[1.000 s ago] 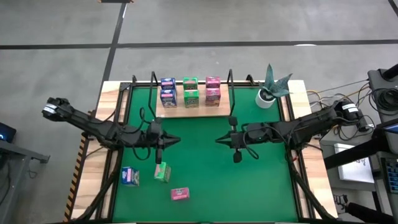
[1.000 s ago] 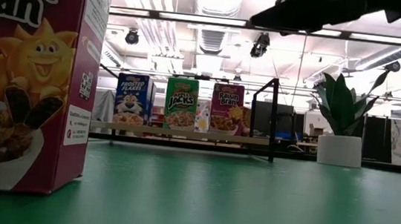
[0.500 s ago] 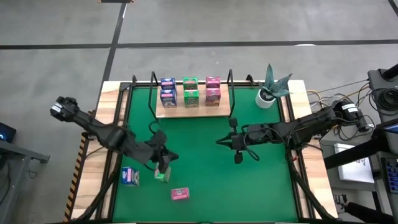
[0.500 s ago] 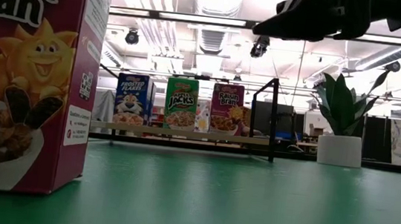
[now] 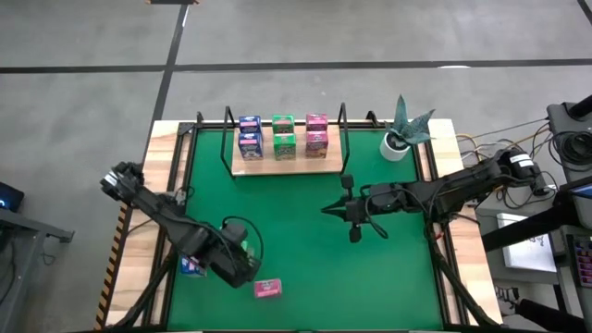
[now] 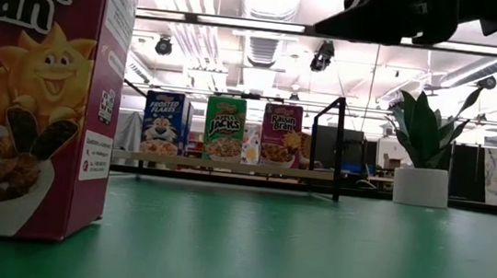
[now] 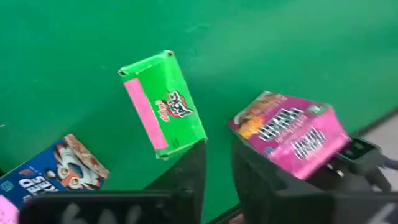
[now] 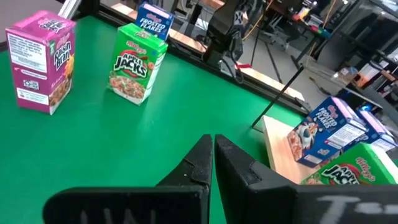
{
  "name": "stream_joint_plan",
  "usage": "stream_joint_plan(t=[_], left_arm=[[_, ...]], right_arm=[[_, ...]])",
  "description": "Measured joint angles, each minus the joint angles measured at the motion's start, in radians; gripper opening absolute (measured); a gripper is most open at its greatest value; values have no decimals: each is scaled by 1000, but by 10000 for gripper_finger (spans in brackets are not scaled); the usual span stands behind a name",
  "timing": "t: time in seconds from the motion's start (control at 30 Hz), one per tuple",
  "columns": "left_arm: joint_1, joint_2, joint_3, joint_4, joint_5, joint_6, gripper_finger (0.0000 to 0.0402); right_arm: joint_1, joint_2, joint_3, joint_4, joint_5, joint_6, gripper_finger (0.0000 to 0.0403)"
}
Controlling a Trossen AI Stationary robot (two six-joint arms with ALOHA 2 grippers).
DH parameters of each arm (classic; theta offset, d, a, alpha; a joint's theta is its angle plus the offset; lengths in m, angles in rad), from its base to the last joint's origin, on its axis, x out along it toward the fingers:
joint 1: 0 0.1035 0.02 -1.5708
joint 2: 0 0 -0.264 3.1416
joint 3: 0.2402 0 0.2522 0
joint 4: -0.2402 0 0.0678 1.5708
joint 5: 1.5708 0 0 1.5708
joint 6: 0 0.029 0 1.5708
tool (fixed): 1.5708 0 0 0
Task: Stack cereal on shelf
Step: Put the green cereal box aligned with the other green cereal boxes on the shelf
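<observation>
Three loose cereal boxes stand on the green mat near its near-left corner: blue (image 5: 192, 266), pink (image 5: 267, 289) and green (image 7: 163, 102). In the high view my left gripper (image 5: 244, 263) covers the green one. It hangs over them, open by a narrow gap, fingers (image 7: 191, 171) pointing down between the green box and the pink box (image 7: 289, 134). The shelf (image 5: 285, 165) lies at the mat's far side with several blue, green and pink boxes standing on its board. My right gripper (image 5: 331, 209) hovers shut over mid-mat (image 8: 213, 149).
A potted plant (image 5: 396, 143) stands at the far right corner beside the shelf. Black rod uprights (image 5: 343, 139) frame the shelf's ends. The pink box (image 6: 32, 88) fills the low view's left. Bare mat (image 5: 388, 268) stretches between the loose boxes and the shelf.
My left arm has swung from mid-mat toward the near edge and dropped over the loose boxes, ending above the green box. The boxes have not moved, and my right arm has held its place.
</observation>
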Motion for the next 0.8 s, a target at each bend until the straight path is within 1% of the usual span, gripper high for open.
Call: stream_joint_plan(t=[0.1, 0.23, 0.3, 0.4, 0.53, 0.8], left_arm=[[1, 30, 11, -33, 0, -20, 105], [1, 46, -9, -69, -3, -25, 170], [0, 57, -22, -95, -20, -42, 199], [-2, 66, -28, -97, -69, -56, 232], [-2, 75, -28, -81, -88, -58, 251], [-7, 108, -37, -83, -90, -67, 243]], right_arm=[[0, -8, -1, -19, -24, 6, 9], [0, -14, -2, -36, -25, 6, 9], [0, -16, -2, -36, -25, 6, 9], [0, -20, -2, -36, -25, 6, 9], [0, -20, -2, -40, -25, 11, 9], [0, -20, -2, -54, -25, 27, 9]])
